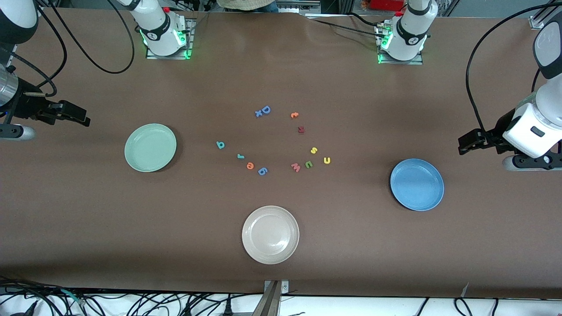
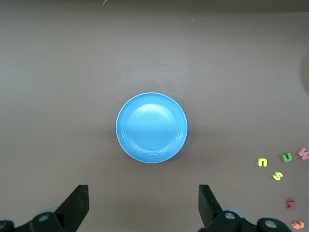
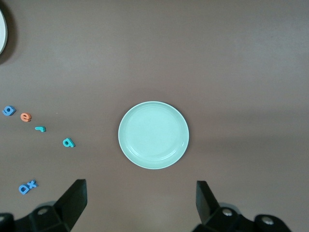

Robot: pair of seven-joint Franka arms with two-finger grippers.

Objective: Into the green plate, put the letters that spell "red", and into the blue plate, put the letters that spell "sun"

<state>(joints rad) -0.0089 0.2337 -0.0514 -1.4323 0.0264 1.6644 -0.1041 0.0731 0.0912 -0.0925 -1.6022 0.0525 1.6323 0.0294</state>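
Jaws of left gripper (image 2: 142, 205) and right gripper (image 3: 140, 203) wide apart, empty, touching nothing.

A robotics lab, by the look of it. Two white arm bases (image 1: 164, 30) are bolted to metal plates with green lights along one edge of a brown-covered tabletop (image 1: 281, 79). Loose black cables (image 1: 88, 303) trail at its edges; what may be metal framing shows past it.
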